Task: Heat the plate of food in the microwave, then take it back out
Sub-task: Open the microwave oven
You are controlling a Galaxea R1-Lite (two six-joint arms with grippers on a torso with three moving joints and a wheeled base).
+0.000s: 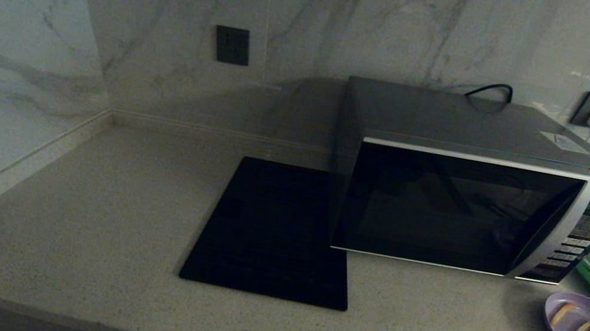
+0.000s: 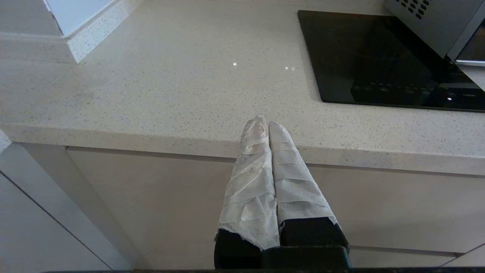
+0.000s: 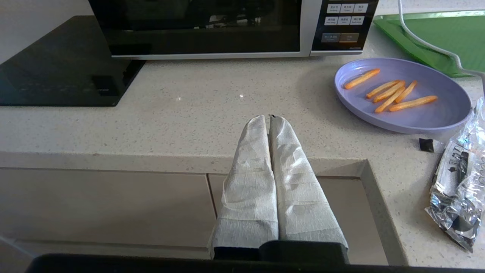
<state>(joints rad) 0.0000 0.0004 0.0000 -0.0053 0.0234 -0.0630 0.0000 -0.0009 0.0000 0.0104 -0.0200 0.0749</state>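
Ahead of the right hand, fingers pressed together and empty, low at the bench edge: plate of food, off to its outer side. Microwave, door shut, beyond. Left hand, likewise closed, lies farther off.

Both arms hang parked low in front of the worktop's near edge. The left claw has its wrapped fingers pressed together, holding nothing. The right claw is likewise closed and empty.
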